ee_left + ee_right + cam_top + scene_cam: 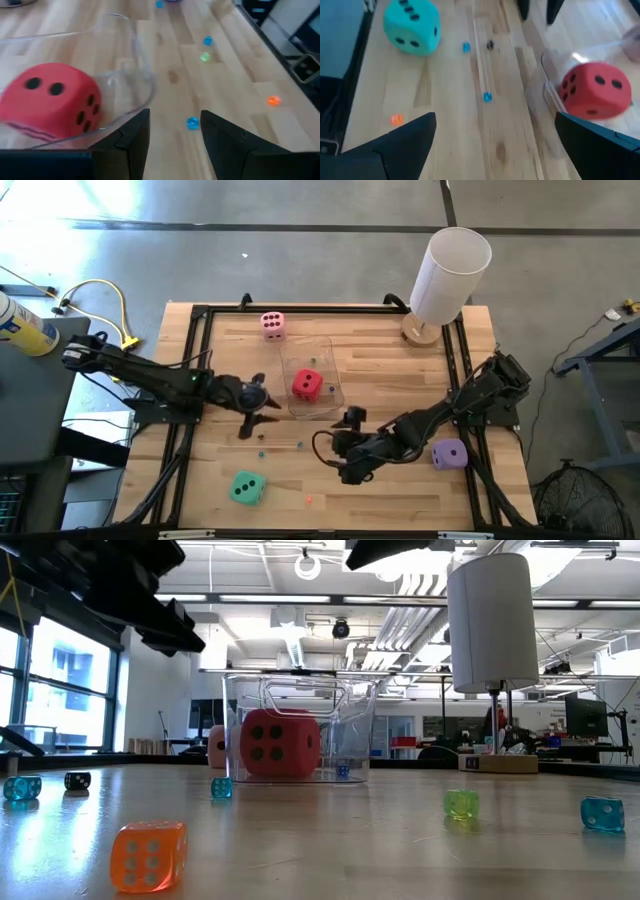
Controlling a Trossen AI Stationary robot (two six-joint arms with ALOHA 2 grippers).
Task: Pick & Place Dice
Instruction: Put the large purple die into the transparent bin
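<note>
The red die [307, 385] rests on the floor of a clear plastic container [292, 356] at the table's middle; the low view shows the red die [278, 745] through the container's wall. The pink die [272, 325] sits at the far edge, the teal die [247, 488] near the front left, and the purple die [449, 454] at the right. My left gripper [175, 135] stands open just left of the container [125, 75], empty. My right gripper [495, 150] hovers wide open to the near right of the container, between the red die [592, 92] and the purple die.
A white cylinder on a wooden base [450, 275] stands at the far right corner. Tiny coloured dice lie scattered on the wood, among them an orange one [148, 855] and a blue one [192, 123]. Black rails [190, 370] frame the table.
</note>
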